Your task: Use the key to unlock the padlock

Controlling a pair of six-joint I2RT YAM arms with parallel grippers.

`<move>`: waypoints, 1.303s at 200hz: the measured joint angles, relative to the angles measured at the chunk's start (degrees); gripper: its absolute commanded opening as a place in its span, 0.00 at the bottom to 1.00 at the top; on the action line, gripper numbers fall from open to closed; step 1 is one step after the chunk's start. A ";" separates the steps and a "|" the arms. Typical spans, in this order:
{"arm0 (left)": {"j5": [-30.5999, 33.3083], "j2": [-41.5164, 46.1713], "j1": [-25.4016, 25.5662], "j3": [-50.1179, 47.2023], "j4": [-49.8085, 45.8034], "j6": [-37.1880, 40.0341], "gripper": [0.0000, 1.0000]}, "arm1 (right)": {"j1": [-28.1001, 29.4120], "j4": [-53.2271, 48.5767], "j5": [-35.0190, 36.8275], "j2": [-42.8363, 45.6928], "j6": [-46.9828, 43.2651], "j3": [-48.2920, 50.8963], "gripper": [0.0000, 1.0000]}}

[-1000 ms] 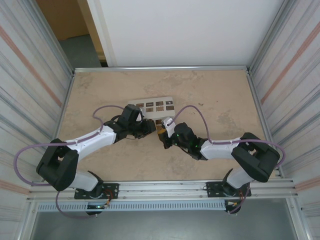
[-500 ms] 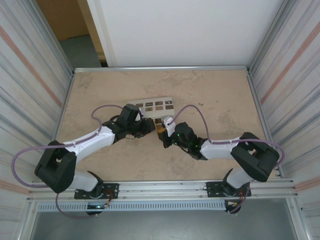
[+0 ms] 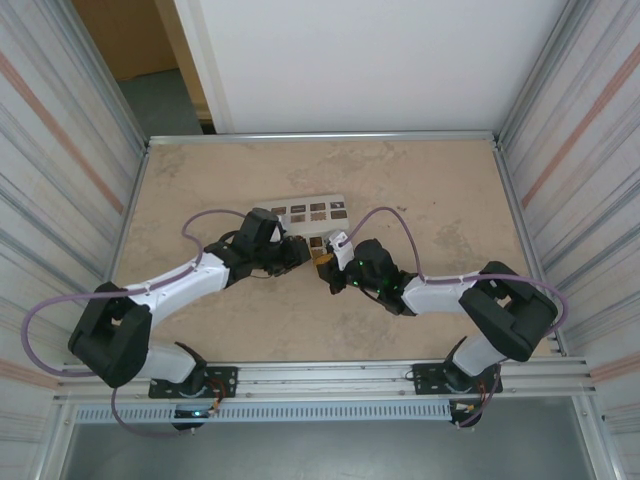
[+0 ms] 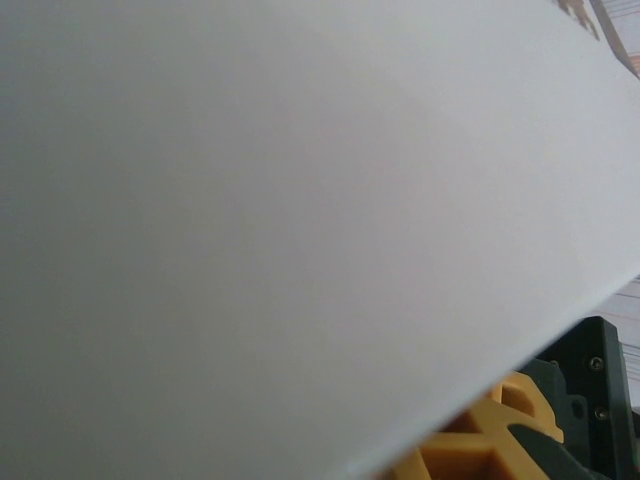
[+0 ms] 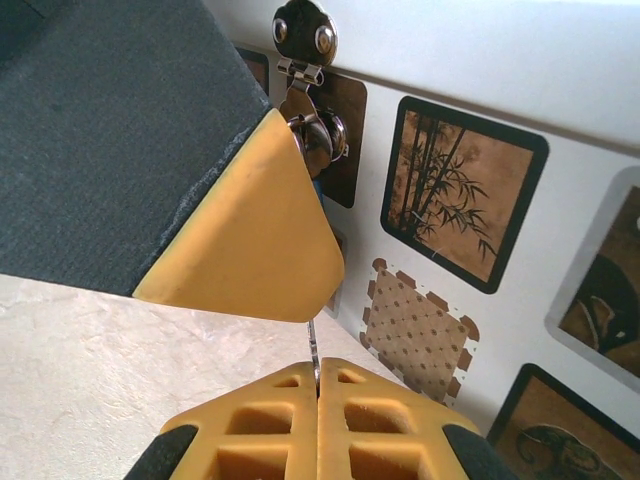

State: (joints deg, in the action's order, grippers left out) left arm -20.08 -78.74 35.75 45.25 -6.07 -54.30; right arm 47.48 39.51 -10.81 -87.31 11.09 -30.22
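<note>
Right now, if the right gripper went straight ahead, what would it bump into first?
Probably the left gripper's yellow finger, right in front of the right gripper and the thin key it pinches. The white box lies behind it; depth is hard to judge.

The key (image 5: 313,346), a thin silvery blade stood upright, is pinched between the closed yellow fingertips of the right claw (image 5: 318,375), just beneath the padlock (image 5: 323,138), of which a shiny grey metal part and a sliver of blue are seen behind a yellow finger (image 5: 255,230) of the left claw (image 3: 297,252).
</note>
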 measured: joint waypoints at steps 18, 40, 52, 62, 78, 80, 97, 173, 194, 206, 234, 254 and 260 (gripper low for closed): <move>0.02 0.07 0.00 -0.02 -0.17 0.02 0.14 | -0.02 -0.02 -0.39 0.00 0.26 0.00 0.00; 0.07 0.07 0.00 -0.02 -0.20 0.02 0.14 | -0.02 -0.02 -0.39 0.00 0.39 0.00 0.00; 0.09 0.07 0.00 -0.02 -0.17 0.02 0.14 | -0.13 -0.02 -0.39 0.00 0.37 0.00 0.00; 0.11 0.07 0.00 -0.02 -0.17 0.02 0.14 | -0.17 -0.04 -0.39 0.00 0.37 0.00 0.00; 0.11 0.07 0.00 -0.02 -0.17 0.02 0.14 | -0.24 -0.09 -0.37 0.02 0.37 0.00 0.00; 0.11 0.07 0.00 -0.02 -0.17 0.02 0.14 | -0.24 -0.09 -0.37 0.02 0.37 0.00 0.00; 0.11 0.07 0.00 -0.02 -0.17 0.02 0.14 | -0.26 -0.09 -0.33 0.22 0.37 0.11 0.00; 0.13 0.07 0.63 -0.02 -0.39 0.02 0.14 | -0.24 -0.09 0.02 1.42 0.37 1.20 0.00; 0.11 0.07 0.63 -0.02 -0.39 0.02 0.14 | -0.22 -0.09 0.02 1.42 0.37 1.20 0.00; 0.11 0.07 0.63 0.00 -0.39 0.02 0.14 | -0.22 0.00 0.02 1.40 0.39 1.20 0.00; 0.15 0.07 0.63 -0.02 -0.44 0.02 0.14 | -0.24 0.81 -0.90 0.81 0.66 1.18 0.00; 0.42 0.07 0.63 -0.02 -0.74 0.00 0.14 | -0.22 1.22 -1.27 0.00 0.85 0.90 0.00; 0.57 0.07 0.63 -0.02 -0.81 0.02 0.14 | -0.22 1.22 -1.31 -0.28 0.85 0.74 0.00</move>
State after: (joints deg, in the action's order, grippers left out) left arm -19.51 -78.67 36.38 45.23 -6.87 -54.28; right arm 47.27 40.73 -12.12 -87.59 11.94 -29.47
